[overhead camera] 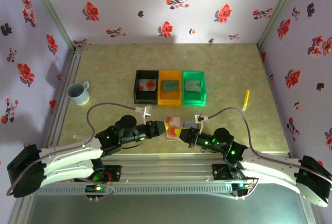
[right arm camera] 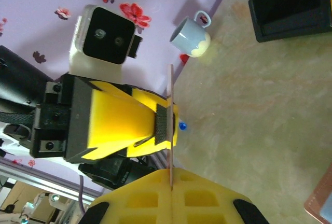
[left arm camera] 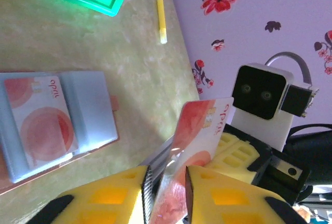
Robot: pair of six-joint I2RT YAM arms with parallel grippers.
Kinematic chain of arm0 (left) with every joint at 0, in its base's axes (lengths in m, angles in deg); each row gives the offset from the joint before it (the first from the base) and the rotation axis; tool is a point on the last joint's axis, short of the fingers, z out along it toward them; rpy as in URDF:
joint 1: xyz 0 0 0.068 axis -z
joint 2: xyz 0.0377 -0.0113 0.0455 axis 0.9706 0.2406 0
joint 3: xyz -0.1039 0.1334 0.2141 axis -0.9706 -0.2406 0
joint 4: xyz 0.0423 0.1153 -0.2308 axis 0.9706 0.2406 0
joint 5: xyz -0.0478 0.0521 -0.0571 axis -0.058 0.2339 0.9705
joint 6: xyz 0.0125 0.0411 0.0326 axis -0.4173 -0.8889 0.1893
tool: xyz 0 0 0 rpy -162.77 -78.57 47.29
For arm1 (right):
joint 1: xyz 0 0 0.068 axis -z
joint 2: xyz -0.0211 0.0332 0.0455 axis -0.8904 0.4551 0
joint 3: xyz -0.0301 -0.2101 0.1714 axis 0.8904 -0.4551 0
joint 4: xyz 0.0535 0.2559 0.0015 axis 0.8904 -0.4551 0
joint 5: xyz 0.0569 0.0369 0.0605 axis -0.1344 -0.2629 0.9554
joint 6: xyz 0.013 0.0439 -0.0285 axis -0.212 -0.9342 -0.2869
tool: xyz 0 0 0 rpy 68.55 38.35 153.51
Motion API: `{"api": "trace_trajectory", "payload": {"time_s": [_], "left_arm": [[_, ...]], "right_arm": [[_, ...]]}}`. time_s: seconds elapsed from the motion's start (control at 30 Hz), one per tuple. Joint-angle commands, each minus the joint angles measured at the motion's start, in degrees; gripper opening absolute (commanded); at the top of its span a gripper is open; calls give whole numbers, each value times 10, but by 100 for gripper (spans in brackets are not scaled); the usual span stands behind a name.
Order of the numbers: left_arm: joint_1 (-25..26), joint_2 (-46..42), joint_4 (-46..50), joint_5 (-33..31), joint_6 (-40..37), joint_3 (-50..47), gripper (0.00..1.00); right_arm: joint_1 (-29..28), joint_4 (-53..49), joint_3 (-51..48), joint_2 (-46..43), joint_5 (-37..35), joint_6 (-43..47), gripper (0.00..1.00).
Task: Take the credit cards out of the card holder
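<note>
Near middle of the table [overhead camera: 104, 68]: my left gripper [left arm camera: 167, 185] and right gripper [right arm camera: 172, 185] meet tip to tip, the left jaws opening, the right jaws pinching one credit card [left arm camera: 199, 141], held on edge above the surface (my right wrist camera sees it as a thin line). Beneath them the card holder [left arm camera: 93, 110] lies open and flat, blue-grey inside up, with a second credit card [left arm camera: 41, 125] on one leaf. Farther back, a third card [overhead camera: 147, 84] lies in the black bin [overhead camera: 137, 88], the leftmost of three.
</note>
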Motion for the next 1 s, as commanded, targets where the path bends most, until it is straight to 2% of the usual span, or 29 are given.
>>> {"api": "trace_trajectory", "payload": {"time_s": [0.0, 0.23, 0.33, 0.47, 0.57, 0.77, 0.97], "left_arm": [[-12, -39, 76, -8, -27, 20, 37], [-77, -121, 367, 21, -152, 112, 62], [-110, -111, 476, 61, -224, 171, 75], [-133, -68, 598, 77, -319, 246, 83], [-145, -32, 634, 102, -370, 273, 85], [-147, 23, 627, 189, -437, 274, 85], [-147, 50, 602, 264, -450, 279, 84]], "right_arm": [[-4, -40, 13, -16, -5, 20, 0], [-3, -187, 56, -50, 15, 90, 0], [-1, -233, 78, -43, 48, 123, 0], [6, -264, 100, -21, 105, 161, 0], [17, -270, 114, 2, 158, 182, 0], [52, -231, 127, 55, 253, 176, 0], [64, -177, 132, 126, 311, 159, 0]]}}
